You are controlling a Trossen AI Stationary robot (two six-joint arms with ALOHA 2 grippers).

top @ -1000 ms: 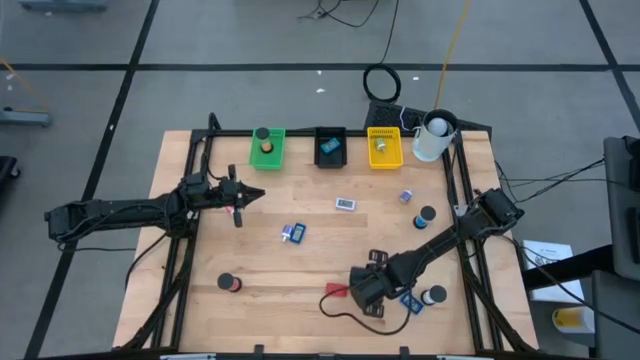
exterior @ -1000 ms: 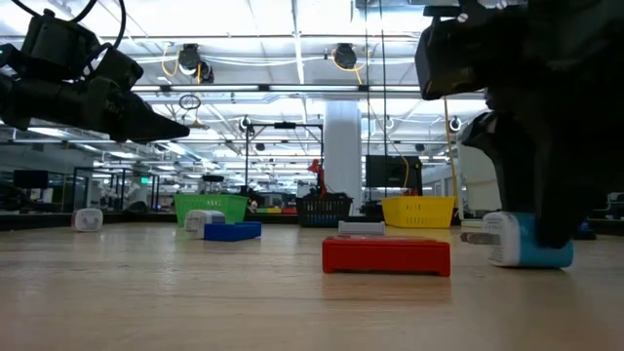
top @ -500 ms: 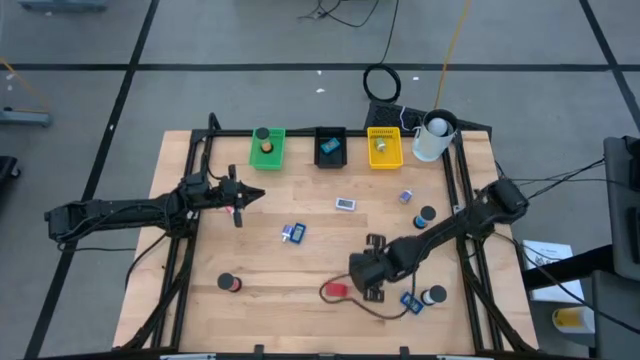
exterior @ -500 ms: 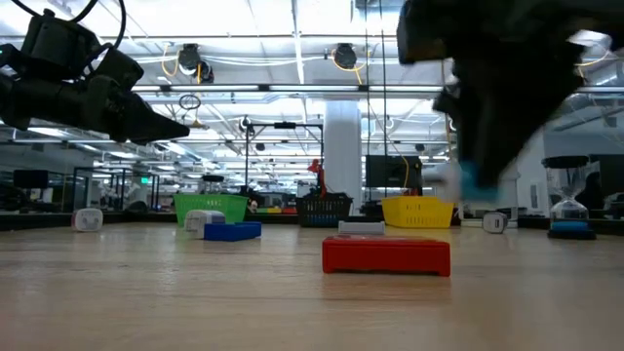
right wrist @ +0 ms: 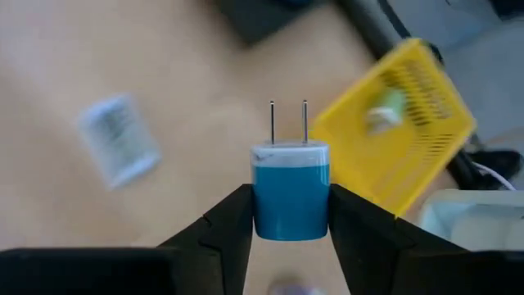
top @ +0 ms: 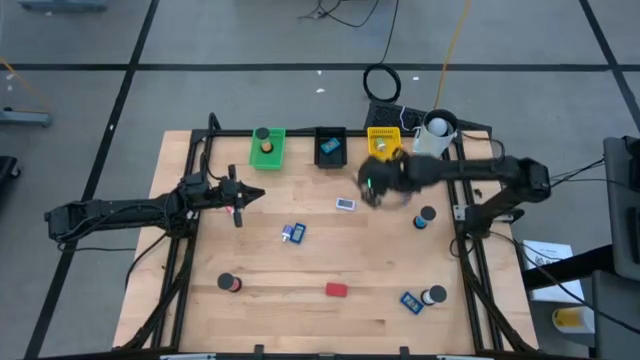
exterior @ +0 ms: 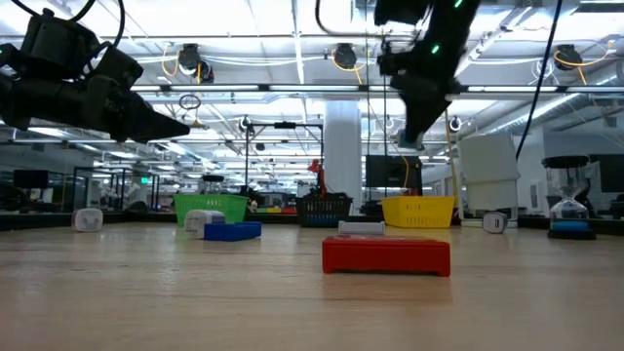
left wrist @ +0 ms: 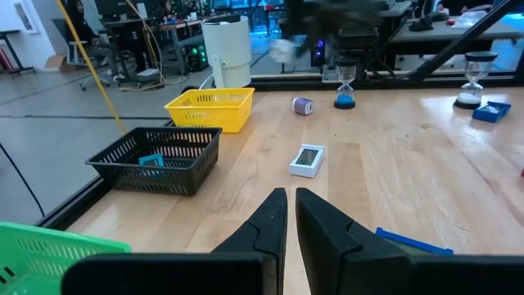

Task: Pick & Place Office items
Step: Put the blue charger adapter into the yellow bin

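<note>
My right gripper hangs above the far middle of the table, just near of the yellow tray. It is shut on a blue plug adapter with a white face and two metal prongs. At the table's left side my left gripper hovers, shut, with nothing in it. Other office items lie flat on the wood: a red block, a blue block and a white piece. My right gripper pinches the adapter's two blue side faces between its two fingers. The fingers slant down from above. The prongs point away from the wrist, along the fingers. The adapter is lifted clear of the table.
A green tray, a black tray and the yellow tray stand in a row at the far edge, with a white cup to their right. Hourglasses and small pieces are at the right side.
My right gripper has lifted the blue adapter off the table near the red block. It has swung up and toward the far edge, as far as the yellow tray, turning as it went. The red block stays where it was.
</note>
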